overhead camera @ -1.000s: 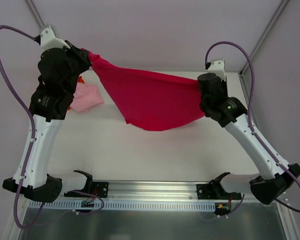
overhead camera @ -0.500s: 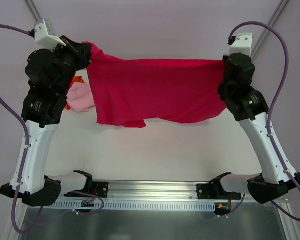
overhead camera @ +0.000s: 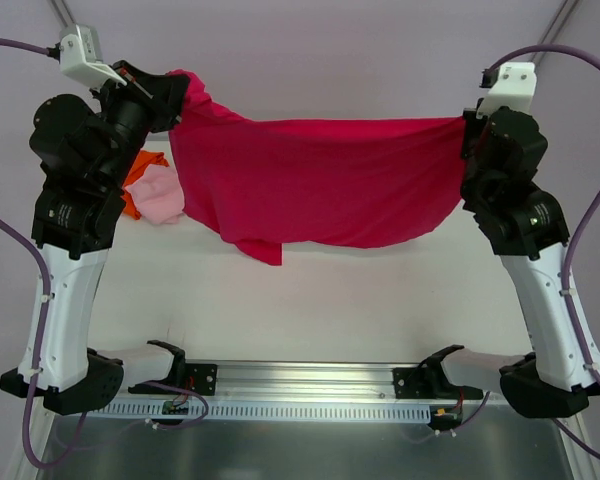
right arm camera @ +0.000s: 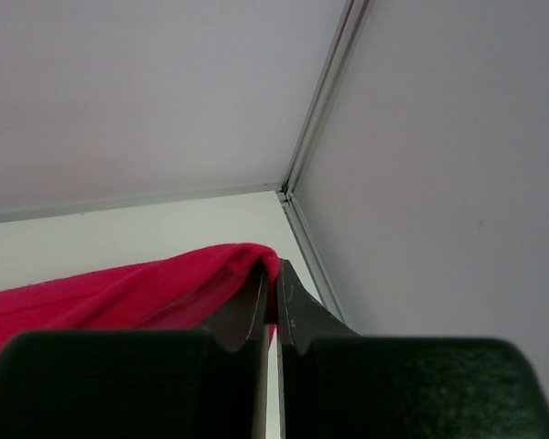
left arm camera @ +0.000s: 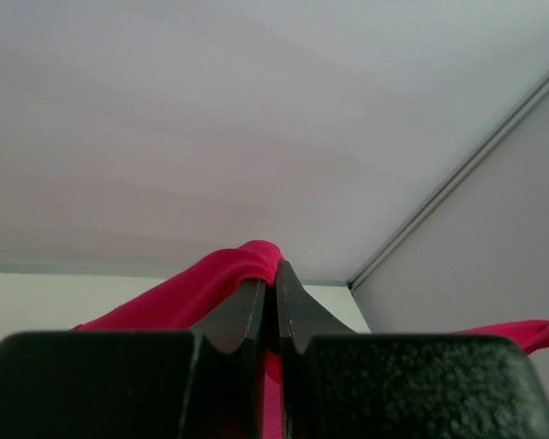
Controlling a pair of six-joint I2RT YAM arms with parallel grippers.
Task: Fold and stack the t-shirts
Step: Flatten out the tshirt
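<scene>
The crimson t-shirt [overhead camera: 320,180] hangs stretched in the air between both arms, its lower edge sagging to a point at the lower left. My left gripper [overhead camera: 180,92] is shut on its left upper corner, seen in the left wrist view [left arm camera: 275,270] with red cloth [left arm camera: 192,293] pinched between the fingers. My right gripper [overhead camera: 464,125] is shut on the right upper corner, also in the right wrist view [right arm camera: 274,267]. The pink t-shirt [overhead camera: 160,195] and the orange t-shirt [overhead camera: 140,170] lie folded on the table at the far left, partly behind the left arm.
The white table [overhead camera: 310,300] lies below the hanging shirt. A metal rail [overhead camera: 310,385] with the arm bases runs along the near edge. Enclosure posts [overhead camera: 560,25] stand at the back corners.
Both arms have risen and spread apart, pulling the crimson shirt from a bunched sag into a wide, taut sheet. The orange shirt is more exposed beside the left arm.
</scene>
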